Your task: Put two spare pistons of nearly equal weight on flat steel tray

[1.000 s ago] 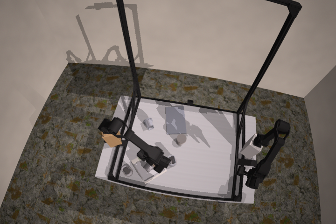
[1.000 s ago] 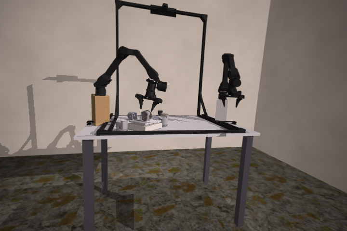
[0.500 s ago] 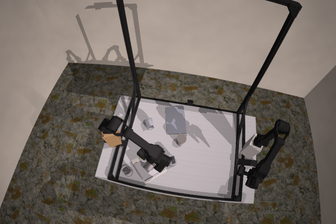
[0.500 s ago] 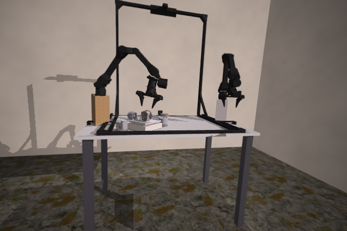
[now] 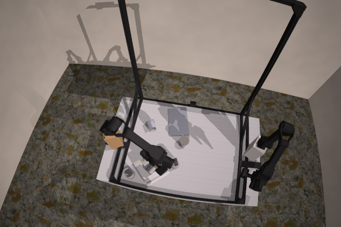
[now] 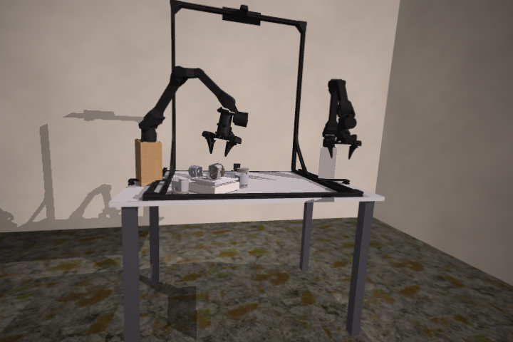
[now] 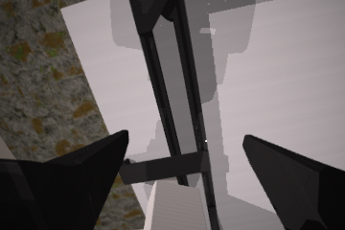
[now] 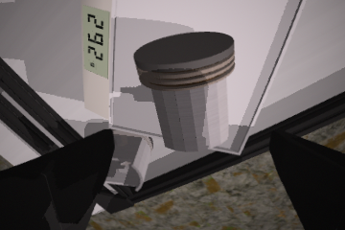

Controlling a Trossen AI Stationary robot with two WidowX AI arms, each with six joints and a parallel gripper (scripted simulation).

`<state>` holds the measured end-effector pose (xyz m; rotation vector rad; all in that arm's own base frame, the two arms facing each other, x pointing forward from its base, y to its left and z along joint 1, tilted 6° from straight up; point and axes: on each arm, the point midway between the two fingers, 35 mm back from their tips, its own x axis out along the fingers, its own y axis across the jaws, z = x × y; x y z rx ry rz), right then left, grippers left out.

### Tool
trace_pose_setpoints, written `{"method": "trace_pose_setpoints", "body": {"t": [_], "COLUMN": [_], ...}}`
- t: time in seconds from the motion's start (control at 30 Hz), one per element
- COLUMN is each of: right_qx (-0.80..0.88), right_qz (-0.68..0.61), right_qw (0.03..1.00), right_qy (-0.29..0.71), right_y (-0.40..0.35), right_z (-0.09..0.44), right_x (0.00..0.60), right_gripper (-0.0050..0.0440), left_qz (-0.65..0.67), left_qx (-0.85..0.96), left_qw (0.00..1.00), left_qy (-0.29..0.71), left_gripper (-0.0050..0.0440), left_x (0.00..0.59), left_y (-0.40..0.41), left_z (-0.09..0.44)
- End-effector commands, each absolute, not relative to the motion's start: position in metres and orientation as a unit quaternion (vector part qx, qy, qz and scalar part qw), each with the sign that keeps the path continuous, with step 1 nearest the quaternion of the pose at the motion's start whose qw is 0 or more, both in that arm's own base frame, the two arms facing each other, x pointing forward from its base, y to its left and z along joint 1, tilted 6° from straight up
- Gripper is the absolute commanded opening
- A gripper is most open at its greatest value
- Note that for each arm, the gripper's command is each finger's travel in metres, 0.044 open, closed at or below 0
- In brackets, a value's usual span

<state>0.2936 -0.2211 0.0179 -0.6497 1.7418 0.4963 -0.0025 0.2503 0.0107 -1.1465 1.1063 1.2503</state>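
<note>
A dark-topped piston (image 8: pixel 187 96) lies on its side on the white scale (image 5: pixel 149 172), whose display (image 8: pixel 96 42) reads 292. My right gripper (image 6: pixel 221 148) hangs open and empty well above it; in the right wrist view (image 8: pixel 192 136) the fingers stand clear on both sides. The flat steel tray (image 5: pixel 178 121) lies at the back of the bench with nothing on it. One piston (image 5: pixel 183 141) stands just in front of the tray. Another (image 5: pixel 150 125) lies to its left. A third (image 5: pixel 128 171) sits left of the scale. A fourth (image 5: pixel 175 161) is half hidden by my right arm. My left gripper (image 6: pixel 342 149) is open and empty, high over the bench's side edge.
A black frame (image 5: pixel 240 160) runs around the bench with tall posts. My right arm stands on a wooden box (image 5: pixel 113 141), my left arm on a white pedestal (image 5: pixel 254 151). The left wrist view shows the frame rail (image 7: pixel 180 105) and the bench edge.
</note>
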Motion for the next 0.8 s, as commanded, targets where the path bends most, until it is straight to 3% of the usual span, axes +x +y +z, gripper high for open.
{"method": "trace_pose_setpoints", "body": {"t": [0.0,0.77], "right_qx": [-0.243,-0.074], "right_qz": [0.177,0.003], "right_qw": [0.593,0.664], "right_qy": [0.747,0.744], "right_y": [-0.2214,-0.2214], "right_z": [0.0189,0.0189], "right_x": [0.2934,0.2934], "right_gripper": [0.0378,0.0378], "left_qz": [0.523,0.523], "left_qx": [-0.48,-0.48], "left_qw": [0.53,0.53], "left_qy": [0.463,0.463], "left_gripper": [0.044,0.044], "left_x": [-0.0023,-0.0023], "left_y": [0.2503,0.2503], "left_z": [0.0108,0.0108]}}
